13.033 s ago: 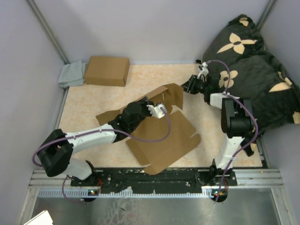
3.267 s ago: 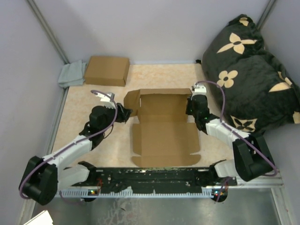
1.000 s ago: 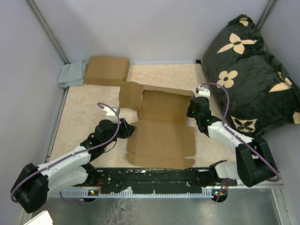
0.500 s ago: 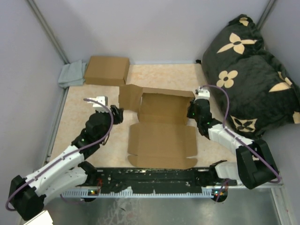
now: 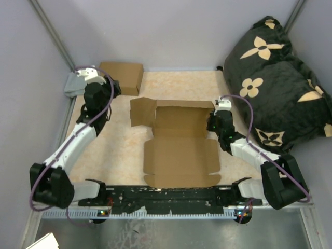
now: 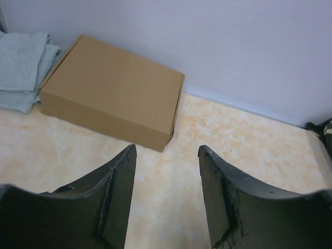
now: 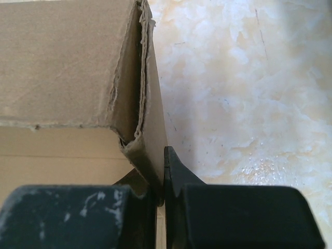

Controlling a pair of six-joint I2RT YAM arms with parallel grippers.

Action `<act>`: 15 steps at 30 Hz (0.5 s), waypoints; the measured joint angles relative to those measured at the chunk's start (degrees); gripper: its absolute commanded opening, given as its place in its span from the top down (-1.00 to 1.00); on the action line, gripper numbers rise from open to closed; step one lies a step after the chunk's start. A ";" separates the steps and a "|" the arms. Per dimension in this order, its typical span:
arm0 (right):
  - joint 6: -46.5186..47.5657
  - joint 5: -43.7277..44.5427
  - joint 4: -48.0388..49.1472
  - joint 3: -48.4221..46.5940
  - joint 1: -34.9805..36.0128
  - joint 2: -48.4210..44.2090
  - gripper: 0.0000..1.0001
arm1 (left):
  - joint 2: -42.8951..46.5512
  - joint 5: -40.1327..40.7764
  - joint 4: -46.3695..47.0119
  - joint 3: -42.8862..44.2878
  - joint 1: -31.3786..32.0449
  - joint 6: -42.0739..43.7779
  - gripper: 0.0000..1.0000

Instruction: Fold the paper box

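The paper box (image 5: 179, 150) lies unfolded in the middle of the table, its back panel and left flap (image 5: 141, 111) partly raised. My right gripper (image 5: 211, 120) is shut on the box's right side wall. In the right wrist view the fingers (image 7: 179, 174) pinch that thin cardboard wall (image 7: 150, 119) at its corner. My left gripper (image 5: 113, 87) is far from the box at the back left and stands open. In the left wrist view the left gripper (image 6: 167, 150) holds nothing, with only bare table between its fingers.
A closed brown carton (image 5: 122, 78) sits against the back wall, just ahead of the left gripper (image 6: 111, 91). A folded grey towel (image 6: 21, 67) lies left of it. A big black flowered pillow (image 5: 275, 78) fills the right back corner.
The left arm has swung away from the box's left edge to the back left by the carton, and its jaws have widened. The right gripper has closed on the box wall; the box shifted slightly.
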State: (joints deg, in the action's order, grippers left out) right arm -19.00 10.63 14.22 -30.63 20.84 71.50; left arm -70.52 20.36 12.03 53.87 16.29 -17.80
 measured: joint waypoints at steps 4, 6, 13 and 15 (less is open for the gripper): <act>0.50 -1.11 0.44 0.00 -0.02 0.24 0.98 | -8.33 -11.52 2.84 2.45 -7.76 -3.98 -0.09; 0.57 -1.90 1.14 -0.02 -0.02 0.72 0.98 | -12.37 -17.84 5.88 -0.04 -10.40 -6.23 -0.08; 0.61 -4.63 2.91 -1.29 -0.02 3.19 0.97 | -17.25 -36.24 17.64 -17.09 -11.43 -11.89 -0.05; 0.92 -4.92 2.93 -1.36 -0.02 3.34 0.98 | -16.94 -39.36 21.75 -19.08 -11.41 -12.72 -0.05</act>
State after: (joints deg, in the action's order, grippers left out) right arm -18.09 5.72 17.15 -31.99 20.82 74.85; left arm -87.46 -19.00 33.78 34.79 4.89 -30.52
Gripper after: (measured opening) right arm 0.022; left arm 0.528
